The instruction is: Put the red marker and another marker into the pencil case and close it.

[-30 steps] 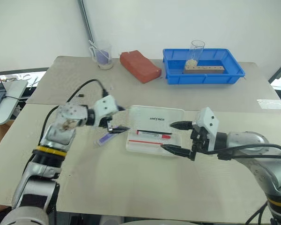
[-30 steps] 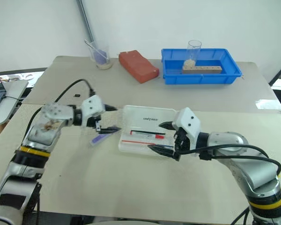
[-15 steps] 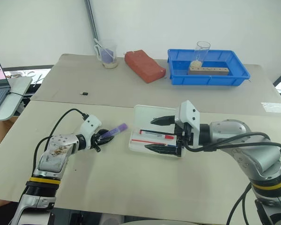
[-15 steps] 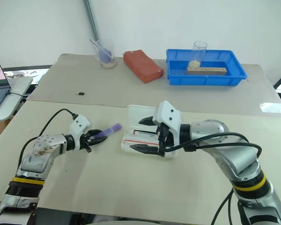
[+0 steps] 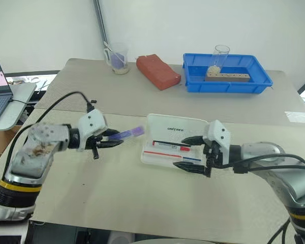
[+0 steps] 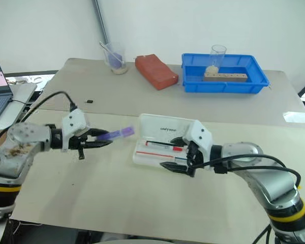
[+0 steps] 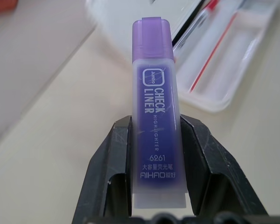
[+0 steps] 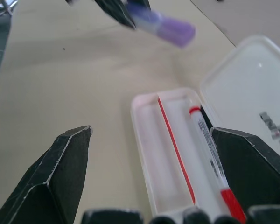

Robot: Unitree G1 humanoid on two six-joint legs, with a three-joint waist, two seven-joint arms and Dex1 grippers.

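Clamped between the left gripper (image 5: 111,142)'s black fingers (image 7: 113,163) is the purple highlighter (image 7: 155,107), held by its pale end with the darker cap pointing out toward the case (image 5: 157,155). The highlighter hangs in the air just off the case's left side, clear of the table (image 5: 117,203), aimed roughly level at the open tray.

Over at the case's right side, the right gripper (image 5: 192,153) stands with its jaws spread wide and nothing between them; one finger sits over the lid's edge, the other near the tray's front edge. Whether either touches the plastic I cannot tell.

The case lies open, its lid (image 5: 175,128) with the black lettering folded back on the far side. The red marker (image 5: 171,146) already rests in the tray, its red cap toward the right gripper. A thin red line, likely a pen or a divider, runs along the tray in front of the marker.

So the step in hand looks like carrying the second marker to the case, with the first half of the loading done. The next move calls for bringing the highlighter over the free part of the tray beside the marker, lowering it, and turning it to lie along the tray so it does not foul the lid. After that the lid needs folding shut.
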